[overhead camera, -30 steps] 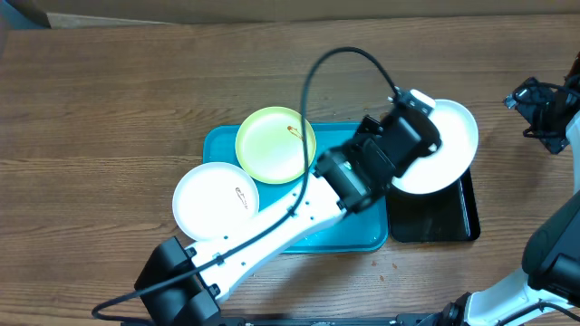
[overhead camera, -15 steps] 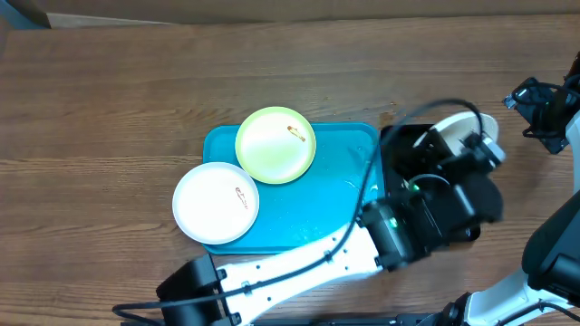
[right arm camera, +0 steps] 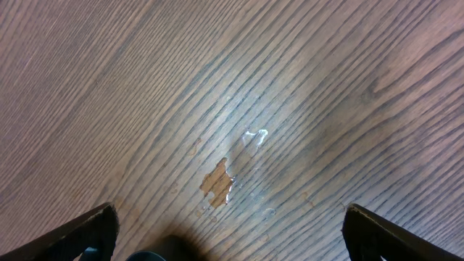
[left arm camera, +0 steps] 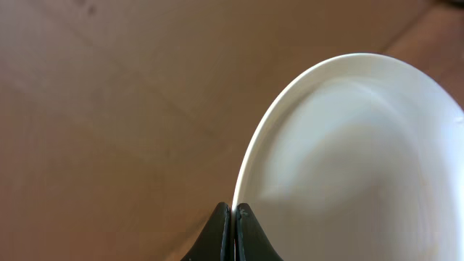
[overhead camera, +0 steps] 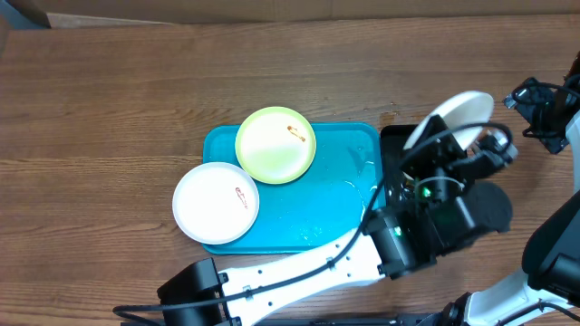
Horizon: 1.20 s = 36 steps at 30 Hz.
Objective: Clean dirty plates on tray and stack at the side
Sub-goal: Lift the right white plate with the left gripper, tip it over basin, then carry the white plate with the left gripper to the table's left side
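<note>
Three plates share the wooden table (overhead camera: 136,91), and we judge the job barely begun. The turquoise tray (overhead camera: 335,213) sits at centre, with a narrower black tray (overhead camera: 391,158) touching its 3 o'clock side. The left arm (overhead camera: 308,267) reaches from 7 o'clock across the turquoise tray's lower edge. It holds one white plate (overhead camera: 450,116) steeply tilted above the black tray's 1 o'clock end.

A yellow-green plate (overhead camera: 272,149) lies over the turquoise tray's 11 o'clock corner. A second white plate (overhead camera: 213,206) overhangs the rim at 8 o'clock, and each shows a small orange-brown smear.

In the wrist view the left gripper (left arm camera: 233,216) pinches the raised plate's thin rim, fingers pressed tight with only the edge between them. The right gripper (right arm camera: 230,221) hangs with its fingers spread wide and nothing in them. It is above bare wood marked by a wet patch (right arm camera: 221,181).

That hold is slim, we reckon, so the wrist should turn slowly and keep the plate's weight hanging below the pinch. The right arm waits near the lifted plate at 3 o'clock, leaving little margin there. Open wood lies at 12 and 9 o'clock, which in our view suits a stack.
</note>
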{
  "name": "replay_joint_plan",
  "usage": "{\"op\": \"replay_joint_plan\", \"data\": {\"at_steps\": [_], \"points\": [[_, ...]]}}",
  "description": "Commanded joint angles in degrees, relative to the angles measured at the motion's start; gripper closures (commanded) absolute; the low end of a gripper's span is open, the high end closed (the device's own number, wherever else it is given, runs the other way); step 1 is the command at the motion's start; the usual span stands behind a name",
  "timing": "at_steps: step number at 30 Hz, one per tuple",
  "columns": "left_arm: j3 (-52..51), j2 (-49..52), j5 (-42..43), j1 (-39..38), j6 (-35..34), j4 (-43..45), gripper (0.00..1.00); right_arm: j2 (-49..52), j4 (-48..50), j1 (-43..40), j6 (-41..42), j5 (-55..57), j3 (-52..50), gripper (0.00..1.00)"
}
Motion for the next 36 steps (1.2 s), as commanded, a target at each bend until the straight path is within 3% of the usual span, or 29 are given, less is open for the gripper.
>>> {"op": "replay_joint_plan", "data": {"at_steps": [1,5,10,16,21,24,28,36], "points": [[1.36,0.28,-2.64,0.9,-6.82,-0.15,0.96,-0.5,0.17,0.11,0.46,-0.09,0.81,0.0],[1.36,0.28,0.28,1.84,-17.38,-6.86,0.96,-0.5,0.17,0.11,0.46,-0.09,0.81,0.0],[1.36,0.26,16.94,6.93,-34.23,-20.98,0.96,-0.5,0.17,0.11,0.46,-0.09,0.81,0.0],[2.14,0.04,46.12,20.24,-47.95,-29.22,0.96,-0.5,0.17,0.11,0.46,-0.07,0.81,0.0],[2.64,0.09,79.08,38.47,-53.55,-30.56,0.96,-0.5,0.17,0.11,0.46,-0.09,0.81,0.0],[2.64,0.17,90.27,50.21,-55.04,-32.2,0.96,-0.5,0.17,0.11,0.46,-0.09,0.81,0.0],[2.64,0.17,90.9,65.13,-54.51,-37.86,0.96,-0.5,0.17,0.11,0.46,-0.09,0.81,0.0],[2.58,0.5,79.95,88.39,-51.04,-49.03,0.96,-0.5,0.17,0.11,0.46,-0.09,0.81,0.0]]}}
